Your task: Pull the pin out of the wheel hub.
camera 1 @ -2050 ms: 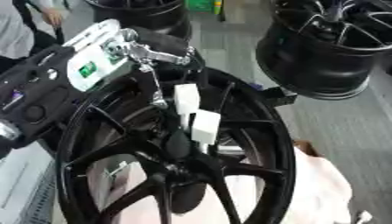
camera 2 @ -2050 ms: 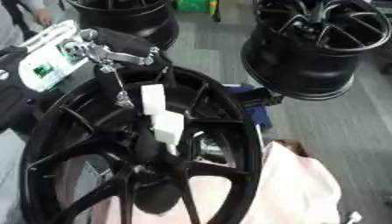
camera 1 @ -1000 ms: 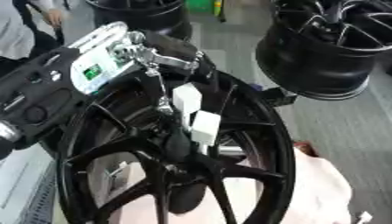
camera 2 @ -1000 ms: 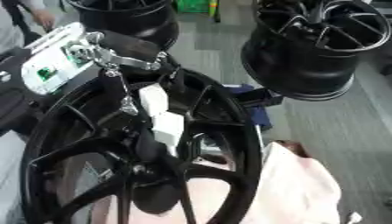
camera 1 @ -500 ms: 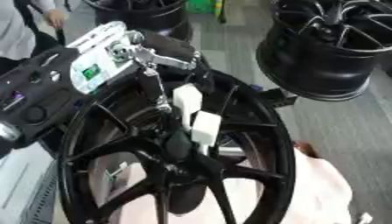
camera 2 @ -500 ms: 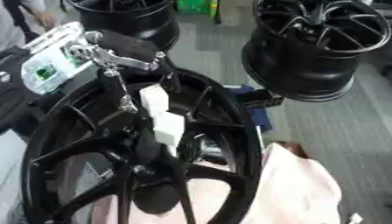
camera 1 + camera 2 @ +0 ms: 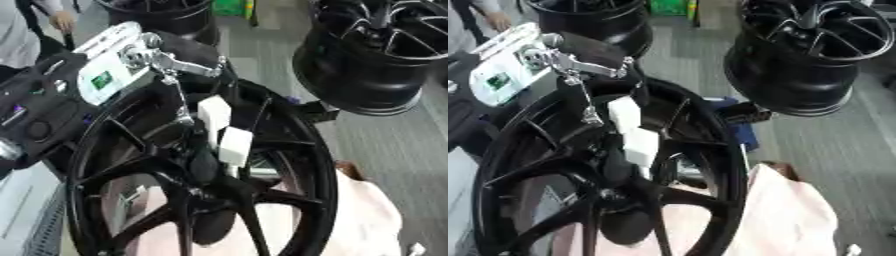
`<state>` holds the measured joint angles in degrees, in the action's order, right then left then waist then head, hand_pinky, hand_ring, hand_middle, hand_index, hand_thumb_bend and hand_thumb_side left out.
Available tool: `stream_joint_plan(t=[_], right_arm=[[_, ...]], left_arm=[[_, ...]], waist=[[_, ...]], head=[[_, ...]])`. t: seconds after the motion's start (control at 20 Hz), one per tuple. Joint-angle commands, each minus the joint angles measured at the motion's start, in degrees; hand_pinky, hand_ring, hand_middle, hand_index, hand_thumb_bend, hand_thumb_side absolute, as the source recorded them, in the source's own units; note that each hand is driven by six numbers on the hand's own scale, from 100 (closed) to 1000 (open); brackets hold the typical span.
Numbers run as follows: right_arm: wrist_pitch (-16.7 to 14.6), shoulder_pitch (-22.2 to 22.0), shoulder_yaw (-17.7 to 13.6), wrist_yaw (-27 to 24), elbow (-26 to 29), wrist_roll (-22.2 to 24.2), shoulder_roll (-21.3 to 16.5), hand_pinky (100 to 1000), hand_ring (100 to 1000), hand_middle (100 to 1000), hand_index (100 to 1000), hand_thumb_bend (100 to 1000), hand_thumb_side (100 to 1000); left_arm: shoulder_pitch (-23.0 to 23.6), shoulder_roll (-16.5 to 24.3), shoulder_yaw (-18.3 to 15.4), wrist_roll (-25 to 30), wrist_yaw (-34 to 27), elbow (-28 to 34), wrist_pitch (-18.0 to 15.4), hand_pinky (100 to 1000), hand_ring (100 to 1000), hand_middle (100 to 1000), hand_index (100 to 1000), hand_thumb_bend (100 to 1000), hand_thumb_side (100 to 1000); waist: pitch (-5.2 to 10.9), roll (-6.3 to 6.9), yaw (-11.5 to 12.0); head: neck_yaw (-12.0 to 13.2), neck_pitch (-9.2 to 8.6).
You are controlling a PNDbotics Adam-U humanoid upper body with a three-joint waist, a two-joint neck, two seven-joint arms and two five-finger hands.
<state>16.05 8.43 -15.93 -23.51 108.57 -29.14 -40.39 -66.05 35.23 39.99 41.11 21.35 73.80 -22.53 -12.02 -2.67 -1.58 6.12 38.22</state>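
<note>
Left eye view looks down on a big black wheel [image 7: 201, 200] standing close in front, its spokes running in to the hub [image 7: 210, 175] near the middle of the picture. Behind its lower right rim hangs a pale pink cloth [image 7: 367, 215], and a strip of grey bench [image 7: 26, 210] shows at the lower left.

Just above the hub, the left robot hand [image 7: 219, 132] reaches down into the wheel from the upper left. Its black and silver fingers [image 7: 234, 145] point down at the hub, with a thin silver rod and linkage [image 7: 179, 90] running back up to a white plate with a green patch [image 7: 103, 80] on the black arm [image 7: 35, 115]. I cannot tell whether the fingers are curled on anything or only resting against the hub; the dark parts there blend together.

As for the pin, I can pick out two with white cube heads. They stand in plain view at the hub. So to my eye the job is at the reaching or gripping stage: the hand is at the hub, but nothing shows a pin drawn clear. The pull itself looks like it is yet to be done.

The right robot hand shows in neither view.

Farther off, a second black wheel [image 7: 815, 55] stands at the upper right on the grey floor [image 7: 842, 145], and a third [image 7: 592, 20] sits at the top left.
</note>
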Motion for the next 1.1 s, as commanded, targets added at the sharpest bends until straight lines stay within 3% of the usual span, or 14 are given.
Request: stream_joint_plan(t=[0.05,0.6,0.75,1.1], right_arm=[[0.0,0.1,-1.1,-0.2,0.2,-0.4,-1.2,735,690,659,754,100,730],[0.1,-0.4,-1.2,-0.3,0.2,-1.0,-0.8,734,690,655,754,100,734],[0.2,-0.5,-1.3,-0.3,0.1,-1.1,-0.7,733,690,655,754,100,735],[0.5,-1.0,-1.5,-0.6,-0.2,-1.6,-0.2,732,689,654,754,100,742]], left_arm=[[-1.5,0.7,-1.0,10.9,-0.2,0.2,-10.7,776,725,565,739,395,100],[-1.4,0.5,-0.9,10.9,-0.4,-0.1,-10.0,738,644,473,640,291,100],[-1.5,0.4,-1.0,10.9,-0.9,0.1,-9.8,735,636,466,632,297,100],[-1.8,0.6,-1.8,10.9,-2.9,1.1,-8.6,694,558,362,512,309,100]], waist=[[1.12,-0.05,-0.1],[1.2,-0.11,-0.1],[1.24,-0.13,-0.1],[1.32,-0.17,0.0]], head=[[-0.2,-0.07],[-0.3,-0.09],[-0.3,-0.07],[-0.5,0.05]])
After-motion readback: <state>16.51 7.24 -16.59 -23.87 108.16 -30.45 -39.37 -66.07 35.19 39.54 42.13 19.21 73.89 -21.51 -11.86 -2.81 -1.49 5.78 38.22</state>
